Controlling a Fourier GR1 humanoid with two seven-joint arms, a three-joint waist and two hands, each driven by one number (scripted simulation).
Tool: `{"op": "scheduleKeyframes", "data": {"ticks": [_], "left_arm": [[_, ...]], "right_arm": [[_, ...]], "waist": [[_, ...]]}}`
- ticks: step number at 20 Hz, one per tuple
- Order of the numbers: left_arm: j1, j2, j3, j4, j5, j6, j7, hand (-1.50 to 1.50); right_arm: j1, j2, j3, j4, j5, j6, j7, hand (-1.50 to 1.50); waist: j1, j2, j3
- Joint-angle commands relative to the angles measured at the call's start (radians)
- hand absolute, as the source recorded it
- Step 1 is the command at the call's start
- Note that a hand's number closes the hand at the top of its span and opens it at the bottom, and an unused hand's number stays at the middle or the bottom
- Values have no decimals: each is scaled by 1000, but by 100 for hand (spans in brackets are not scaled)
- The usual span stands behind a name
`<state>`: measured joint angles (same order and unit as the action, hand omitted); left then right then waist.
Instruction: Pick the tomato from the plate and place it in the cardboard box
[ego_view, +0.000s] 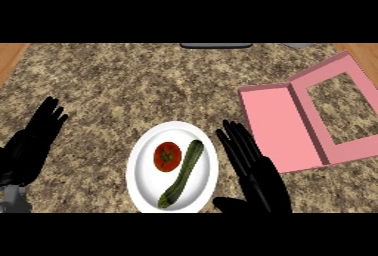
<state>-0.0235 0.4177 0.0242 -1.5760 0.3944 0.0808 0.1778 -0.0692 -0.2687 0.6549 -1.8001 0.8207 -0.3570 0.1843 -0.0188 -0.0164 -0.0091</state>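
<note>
Tomato (167, 156) sits on the plate's (144, 187) left half beside a zucchini (182, 175), so we judge it soft, smooth, best cupped around its sides by our open right hand (255, 175), left hand (33, 142) resting open.

Desk (148, 80) looks like speckled granite, rough-patterned, with wood strips at both edges. Plate (144, 185) smooth glossy white, ceramic-like; on it a shiny red tomato (167, 156) and matt green zucchini (182, 175). Right of plate, box (284, 127) flat matt pink; both hands (255, 172) matt black.
</note>
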Motion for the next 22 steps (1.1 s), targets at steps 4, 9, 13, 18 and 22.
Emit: {"op": "scheduleKeyframes", "data": {"ticks": [4,9,13,18,22], "left_arm": [[-18,4,-15,-15,-10,-4,25,0],[-25,-14,-8,0,-4,-27,-2,0],[47,15,28,-93,11,-49,32,0],[-9,-40,17,-12,-30,-36,-6,0],[-25,-70,-11,-78,-67,19,67,0]], "right_arm": [[-112,148,143,-36,244,365,478,-150],[-263,264,202,-56,155,559,794,-150],[-304,267,178,5,57,558,881,-150],[-443,268,183,46,-66,586,995,-150],[-380,268,245,28,-30,565,1008,-150]], "waist": [[14,8,3],[30,15,7],[34,15,9],[30,17,8],[22,15,9]]}}
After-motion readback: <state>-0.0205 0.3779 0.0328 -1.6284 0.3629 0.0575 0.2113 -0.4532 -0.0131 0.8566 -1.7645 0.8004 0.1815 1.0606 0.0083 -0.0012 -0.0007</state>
